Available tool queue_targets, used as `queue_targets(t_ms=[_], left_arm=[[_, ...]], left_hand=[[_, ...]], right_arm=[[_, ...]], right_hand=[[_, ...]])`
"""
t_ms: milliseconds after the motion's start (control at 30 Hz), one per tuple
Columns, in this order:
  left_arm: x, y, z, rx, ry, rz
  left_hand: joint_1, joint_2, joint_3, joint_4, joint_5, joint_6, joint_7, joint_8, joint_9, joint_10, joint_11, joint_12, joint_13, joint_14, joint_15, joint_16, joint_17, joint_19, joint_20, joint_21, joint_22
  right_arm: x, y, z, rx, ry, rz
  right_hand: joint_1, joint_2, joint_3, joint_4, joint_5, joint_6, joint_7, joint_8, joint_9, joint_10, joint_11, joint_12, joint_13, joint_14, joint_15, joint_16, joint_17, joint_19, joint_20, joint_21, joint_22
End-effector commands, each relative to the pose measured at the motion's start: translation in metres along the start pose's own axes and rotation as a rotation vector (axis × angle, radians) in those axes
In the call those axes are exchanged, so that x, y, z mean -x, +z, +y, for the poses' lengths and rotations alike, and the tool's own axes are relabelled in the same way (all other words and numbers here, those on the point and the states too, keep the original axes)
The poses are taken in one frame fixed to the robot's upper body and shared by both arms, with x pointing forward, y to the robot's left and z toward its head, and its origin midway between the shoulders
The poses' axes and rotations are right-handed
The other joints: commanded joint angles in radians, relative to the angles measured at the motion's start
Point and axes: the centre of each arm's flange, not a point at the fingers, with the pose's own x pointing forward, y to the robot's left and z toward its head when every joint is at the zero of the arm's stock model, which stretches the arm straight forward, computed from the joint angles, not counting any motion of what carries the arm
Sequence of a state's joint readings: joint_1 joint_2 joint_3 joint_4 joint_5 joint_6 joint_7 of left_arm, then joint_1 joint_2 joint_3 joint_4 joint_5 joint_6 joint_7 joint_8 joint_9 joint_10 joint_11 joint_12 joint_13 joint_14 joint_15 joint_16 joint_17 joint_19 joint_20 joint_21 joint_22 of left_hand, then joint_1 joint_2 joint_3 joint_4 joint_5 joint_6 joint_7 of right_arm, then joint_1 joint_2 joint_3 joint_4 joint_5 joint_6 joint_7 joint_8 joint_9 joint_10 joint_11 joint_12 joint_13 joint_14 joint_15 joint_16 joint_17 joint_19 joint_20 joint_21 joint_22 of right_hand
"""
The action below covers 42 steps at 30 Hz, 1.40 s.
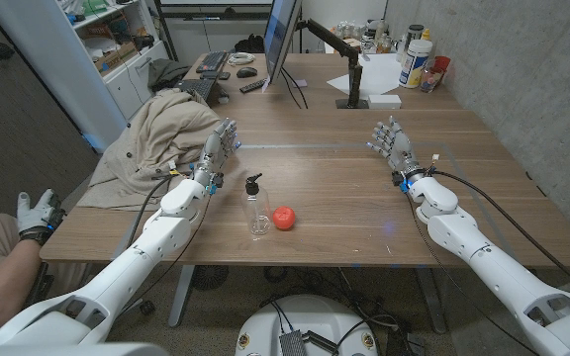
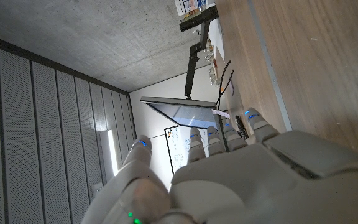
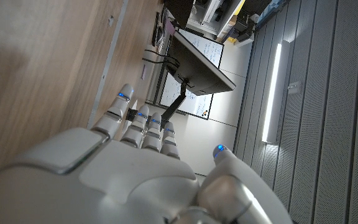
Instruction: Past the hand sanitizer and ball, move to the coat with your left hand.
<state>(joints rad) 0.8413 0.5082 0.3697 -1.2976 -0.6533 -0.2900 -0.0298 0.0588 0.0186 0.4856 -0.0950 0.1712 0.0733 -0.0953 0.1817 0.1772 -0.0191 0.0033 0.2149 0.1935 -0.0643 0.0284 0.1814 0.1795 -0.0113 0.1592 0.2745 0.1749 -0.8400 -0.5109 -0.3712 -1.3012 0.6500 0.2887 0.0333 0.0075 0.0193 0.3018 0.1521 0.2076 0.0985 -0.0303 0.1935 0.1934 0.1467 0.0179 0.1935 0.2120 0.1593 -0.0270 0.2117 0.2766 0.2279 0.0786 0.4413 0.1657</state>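
The left hand is seen held over the worktop toward its left edge, empty, with its fingers extended and slightly apart, reaching away from the robot. The coat is found directly beside it on the outer side: its nearest folds appear to lie just beside, perhaps touching, the fingers, though contact cannot be confirmed. The beige cloth is heaped over the left edge, its long axis running along that edge from the near left corner toward the far left corner, with part of it hanging off the side. The hand sanitizer and the red ball are set side by side nearer the front edge, behind the hand and on its inner side, so they are judged to be already passed. Only a short sideways shift toward the left edge is judged to be needed, over bare wood. The right hand is held open and empty well apart, toward the right edge.
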Motion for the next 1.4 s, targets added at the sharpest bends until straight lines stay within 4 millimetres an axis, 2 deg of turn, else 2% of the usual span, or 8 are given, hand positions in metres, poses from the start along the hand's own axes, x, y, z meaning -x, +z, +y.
queue_targets(t_ms=[33,433,733,900,933,1100,1400], left_arm=[[0.003,-0.004,0.002,0.008,0.005,0.002],[0.004,-0.003,0.004,0.003,0.005,0.004],[0.004,0.004,0.004,-0.014,0.005,-0.005],[0.006,0.007,0.006,-0.072,0.012,0.009],[0.006,0.007,0.006,-0.072,0.012,0.009],[0.007,0.012,0.005,-0.111,0.009,0.009],[0.008,0.021,0.004,-0.170,0.014,0.010]], left_hand=[[0.010,0.002,0.006,0.000,0.004,0.002,-0.008,0.006,0.003,-0.009,0.000,0.005,0.005,-0.012,-0.002,0.006,0.004,0.000,0.009,0.004,0.001],[0.010,0.002,0.006,-0.002,0.004,0.002,-0.008,0.006,0.003,-0.007,-0.001,0.005,0.005,-0.012,-0.002,0.007,0.004,0.003,0.009,0.000,0.002],[0.010,0.002,0.006,-0.002,0.004,0.003,-0.008,0.006,0.003,-0.006,0.000,0.005,0.005,-0.012,-0.002,0.007,0.004,0.005,0.008,-0.003,0.002],[0.010,0.002,0.006,-0.003,0.004,0.003,-0.008,0.006,0.003,-0.006,0.000,0.005,0.005,-0.013,-0.001,0.007,0.004,0.005,0.008,-0.005,0.002],[0.010,0.002,0.006,-0.003,0.004,0.003,-0.008,0.006,0.003,-0.006,0.000,0.005,0.005,-0.013,-0.001,0.007,0.004,0.005,0.008,-0.005,0.002],[0.012,0.004,0.007,-0.005,0.004,0.005,-0.004,0.007,0.003,-0.004,0.001,0.006,0.005,-0.019,-0.021,0.004,0.003,0.007,-0.020,-0.011,0.001],[0.013,0.005,0.008,-0.007,0.004,0.007,-0.002,0.007,0.003,-0.005,0.002,0.005,0.005,-0.021,-0.025,0.004,0.002,0.006,-0.026,-0.015,0.001]], right_arm=[[-0.001,0.001,0.001,0.005,0.008,-0.001],[-0.001,0.001,0.001,0.004,0.008,0.000],[-0.001,0.001,0.001,0.004,0.008,-0.001],[0.000,0.002,0.001,0.003,0.004,-0.005],[0.000,0.002,0.001,0.003,0.004,-0.005],[0.000,0.003,0.001,0.003,0.005,-0.009],[0.000,0.003,0.001,0.004,0.008,-0.010]], right_hand=[[0.004,0.004,0.008,-0.001,0.004,0.008,0.000,0.005,0.002,0.008,-0.001,0.006,0.003,0.007,0.000,0.007,0.004,0.006,0.000,0.005,0.003],[0.004,0.005,0.006,0.000,0.004,0.008,0.000,0.005,0.002,0.008,-0.001,0.007,0.002,0.006,0.000,0.008,0.002,0.007,0.000,0.000,0.003],[0.004,0.005,0.004,-0.001,0.004,0.008,0.000,0.005,0.002,0.009,-0.001,0.008,0.002,0.005,-0.002,0.007,0.001,0.009,0.000,-0.003,0.003],[0.004,0.005,0.003,-0.001,0.005,0.008,0.000,0.006,0.002,0.009,-0.001,0.008,0.002,0.005,-0.004,0.007,0.001,0.009,0.001,-0.005,0.003],[0.005,0.006,0.003,-0.001,0.005,0.009,0.000,0.006,0.002,0.011,-0.001,0.008,0.002,0.005,-0.009,0.007,0.000,0.010,-0.008,-0.007,0.003],[0.007,0.005,0.001,-0.002,0.005,0.013,0.006,0.008,0.002,0.017,-0.002,0.011,0.001,0.007,-0.014,0.008,-0.002,0.014,-0.016,-0.010,0.003],[0.008,0.006,0.000,-0.003,0.005,0.012,0.004,0.007,0.001,0.016,-0.004,0.010,0.000,0.002,-0.015,0.006,-0.005,0.013,-0.016,-0.015,0.003]])
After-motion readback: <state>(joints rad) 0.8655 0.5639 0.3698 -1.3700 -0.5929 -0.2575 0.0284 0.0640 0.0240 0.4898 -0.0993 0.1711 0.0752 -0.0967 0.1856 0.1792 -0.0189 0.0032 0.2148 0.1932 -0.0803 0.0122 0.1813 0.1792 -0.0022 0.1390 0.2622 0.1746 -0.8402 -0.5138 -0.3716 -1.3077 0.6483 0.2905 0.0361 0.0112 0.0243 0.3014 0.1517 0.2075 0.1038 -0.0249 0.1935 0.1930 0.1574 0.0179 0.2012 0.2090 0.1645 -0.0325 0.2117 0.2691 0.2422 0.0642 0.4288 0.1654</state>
